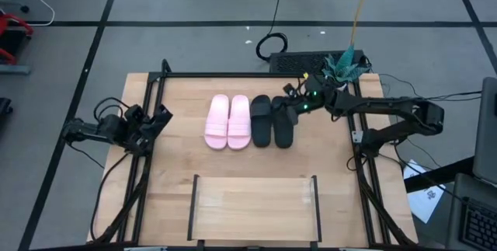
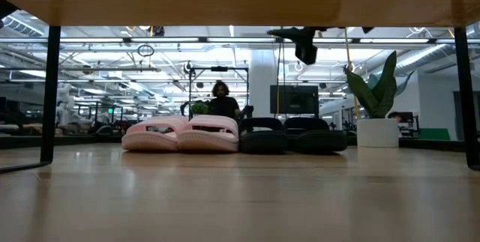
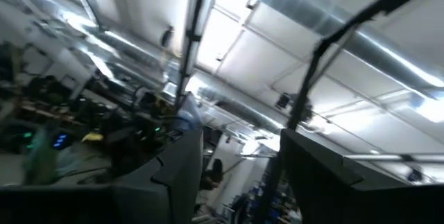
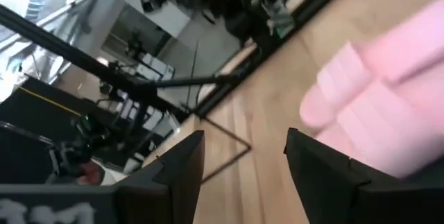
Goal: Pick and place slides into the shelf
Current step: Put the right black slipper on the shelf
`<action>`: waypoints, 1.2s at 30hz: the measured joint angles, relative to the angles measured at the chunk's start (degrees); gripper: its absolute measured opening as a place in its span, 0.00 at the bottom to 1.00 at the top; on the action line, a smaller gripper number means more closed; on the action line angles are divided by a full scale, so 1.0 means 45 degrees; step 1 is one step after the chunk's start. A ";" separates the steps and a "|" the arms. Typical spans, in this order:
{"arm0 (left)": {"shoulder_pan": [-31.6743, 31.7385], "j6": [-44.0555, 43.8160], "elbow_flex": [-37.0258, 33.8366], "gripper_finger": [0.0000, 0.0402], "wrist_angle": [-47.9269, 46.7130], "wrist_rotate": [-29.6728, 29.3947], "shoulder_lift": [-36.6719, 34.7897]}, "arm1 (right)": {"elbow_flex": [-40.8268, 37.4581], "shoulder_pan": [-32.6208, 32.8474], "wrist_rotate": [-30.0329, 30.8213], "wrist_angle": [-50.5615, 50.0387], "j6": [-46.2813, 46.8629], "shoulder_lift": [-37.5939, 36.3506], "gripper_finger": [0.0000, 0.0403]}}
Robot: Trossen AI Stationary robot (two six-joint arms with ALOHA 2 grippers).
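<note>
A: Where do the four slip-on sandals sit?

B: In a row mid-table, side by side: the pale pink pair of broad-strapped slides point(image 1: 227, 122) on the left, the matte black pair of slides point(image 1: 272, 120) just beside them. The low light-wood shelf board with thin black end rails point(image 1: 254, 203) lies near the table's front edge, well apart from them and bare.

A: And the right gripper point(image 1: 291, 109)?

B: It hangs over the outer black sandal's far end. From above, arm and sandal are both dark, so I cannot tell whether they touch. In its wrist view the two dark fingers point(image 4: 182, 165) stand apart with nothing between them; both blurred pink sandals show beyond.

A: The left one?

B: The left gripper point(image 1: 161, 119) waits at the table's left edge, fingers spread, holding nothing. Its wrist camera sees only ceiling and room clutter. In the low view a person sits partly hidden behind the pink pair.
</note>
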 joint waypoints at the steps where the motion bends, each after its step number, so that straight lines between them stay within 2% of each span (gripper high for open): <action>1: 0.0000 -0.0117 0.0000 0.49 -0.0142 -0.0245 0.0000 | 0.0153 -0.0200 -0.0200 -0.0025 0.0010 -0.0056 0.48; 4: -0.0001 -0.0686 0.0000 0.49 -0.0730 -0.0883 0.0000 | 0.0722 -0.0647 -0.0547 -0.0527 -0.0467 -0.0225 0.48; 7: -0.0003 -0.1345 0.0000 0.49 -0.1415 -0.1513 0.0000 | 0.1239 -0.0917 -0.0562 -0.2398 -0.1842 -0.0404 0.48; 11: 0.0000 -0.1556 0.0000 0.49 -0.1879 -0.2210 0.0000 | 0.2203 -0.0954 0.1078 -0.5770 -0.4663 -0.0595 0.48; 14: -0.0002 -0.1365 0.0000 0.49 -0.1851 -0.2453 0.0000 | 0.3167 -0.0763 0.3009 -0.8569 -0.6845 -0.0588 0.48; 16: -0.0005 -0.1322 0.0051 0.49 -0.1948 -0.2494 0.0001 | 0.3754 -0.0671 0.4060 -1.0199 -0.7785 -0.0548 0.48; 23: 0.0000 -0.1237 0.0818 0.49 -0.2651 -0.2813 0.0278 | 0.5440 -0.0535 0.6359 -1.4068 -1.0450 -0.0101 0.48; 30: -0.0003 -0.0826 0.2229 0.49 -0.4231 -0.3406 0.1917 | 0.5603 0.1011 1.0113 -1.5446 -1.1990 0.0083 0.48; 33: -0.0002 -0.0833 0.2807 0.49 -0.4911 -0.3660 0.2661 | 0.5588 0.1683 1.0770 -1.5849 -1.1838 0.0301 0.48; 36: -0.0002 -0.0980 0.3200 0.49 -0.5189 -0.3672 0.3345 | 0.5588 0.2290 1.0734 -1.6045 -1.1403 0.0650 0.48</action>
